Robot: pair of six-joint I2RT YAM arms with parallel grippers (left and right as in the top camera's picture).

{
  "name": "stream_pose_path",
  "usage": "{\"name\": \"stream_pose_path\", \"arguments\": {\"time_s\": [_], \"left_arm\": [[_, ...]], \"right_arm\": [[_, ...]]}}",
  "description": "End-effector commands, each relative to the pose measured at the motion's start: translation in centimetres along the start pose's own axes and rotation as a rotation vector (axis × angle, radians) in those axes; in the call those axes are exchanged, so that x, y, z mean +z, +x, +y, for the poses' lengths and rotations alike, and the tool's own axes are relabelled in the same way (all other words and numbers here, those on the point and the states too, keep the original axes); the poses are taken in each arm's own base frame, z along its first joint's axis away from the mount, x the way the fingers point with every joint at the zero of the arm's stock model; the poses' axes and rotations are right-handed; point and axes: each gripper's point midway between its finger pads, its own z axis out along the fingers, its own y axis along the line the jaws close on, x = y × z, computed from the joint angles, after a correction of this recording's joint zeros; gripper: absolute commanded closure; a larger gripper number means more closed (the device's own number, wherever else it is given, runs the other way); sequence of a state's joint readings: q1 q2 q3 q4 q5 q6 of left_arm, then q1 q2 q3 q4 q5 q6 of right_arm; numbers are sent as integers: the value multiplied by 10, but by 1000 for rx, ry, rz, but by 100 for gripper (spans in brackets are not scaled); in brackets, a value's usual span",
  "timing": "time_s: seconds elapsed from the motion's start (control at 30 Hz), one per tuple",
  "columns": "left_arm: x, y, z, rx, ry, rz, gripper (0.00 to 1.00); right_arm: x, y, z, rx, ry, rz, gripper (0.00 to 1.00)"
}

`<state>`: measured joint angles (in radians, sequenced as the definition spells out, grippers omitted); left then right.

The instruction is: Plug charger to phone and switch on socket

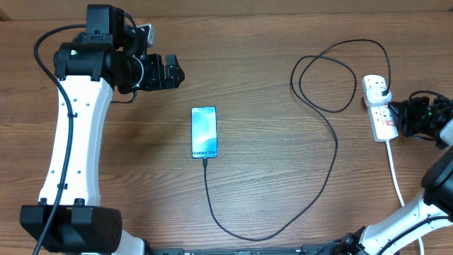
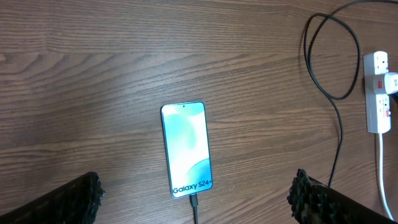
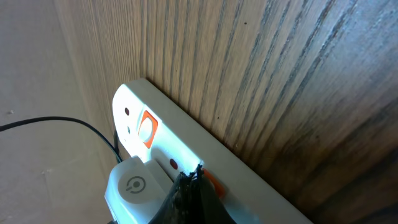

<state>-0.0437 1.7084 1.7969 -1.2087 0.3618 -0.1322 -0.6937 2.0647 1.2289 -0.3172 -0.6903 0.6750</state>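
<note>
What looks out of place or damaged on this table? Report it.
Nothing stands out. The phone lies flat and lit; the charger runs from it in slack curves to the socket, where the shut right gripper sits at a switch. No damage shows.

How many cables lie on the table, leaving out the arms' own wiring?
2. The black charger cable runs from the phone, loops, and reaches the socket. The socket's white cord leaves its near end until the right arm covers it.
</note>
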Motion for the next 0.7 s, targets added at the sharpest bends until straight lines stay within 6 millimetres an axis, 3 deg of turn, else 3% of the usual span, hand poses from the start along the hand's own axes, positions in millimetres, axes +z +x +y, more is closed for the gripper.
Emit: {"name": "stream_pose_path", "arguments": {"time_s": [0.0, 0.67], "left_arm": [[-2, -3, 2, -3, -7, -11, 0], [-2, -3, 2, -3, -7, -11, 0]], "right_arm": [[4, 0, -4, -26, 11, 4, 96], [19, 23, -4, -39, 37, 70, 96]]}}
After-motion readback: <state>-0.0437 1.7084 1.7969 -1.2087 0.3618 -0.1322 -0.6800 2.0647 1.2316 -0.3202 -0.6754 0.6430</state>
